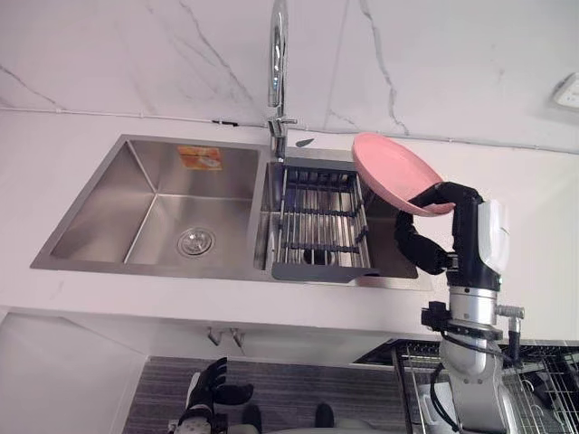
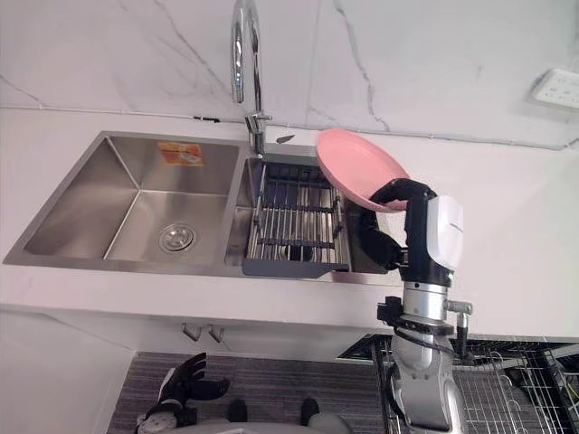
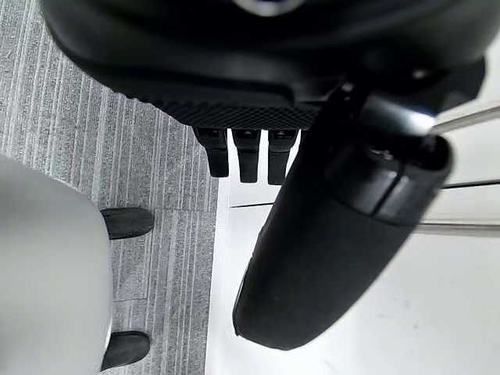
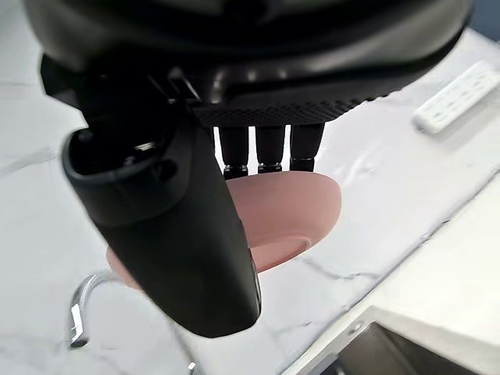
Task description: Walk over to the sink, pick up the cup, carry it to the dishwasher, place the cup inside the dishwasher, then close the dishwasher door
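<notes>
My right hand (image 1: 455,202) is raised over the right end of the sink and is shut on a pink plate (image 1: 393,170), fingers on its upper rim and thumb underneath. The plate tilts above the wire rack (image 1: 321,226) in the sink's right basin. In the right wrist view the plate (image 4: 293,209) lies past the fingers (image 4: 270,148), with the thumb (image 4: 176,234) across its near side. My left hand (image 1: 210,384) hangs low by the floor in front of the counter, its fingers (image 3: 248,156) straight and holding nothing.
The steel double sink (image 1: 149,194) is set in a white counter, with a tall faucet (image 1: 278,63) between the basins. A marble wall with an outlet (image 1: 568,93) stands behind. The dishwasher's wire rack (image 1: 543,384) is pulled out at the lower right.
</notes>
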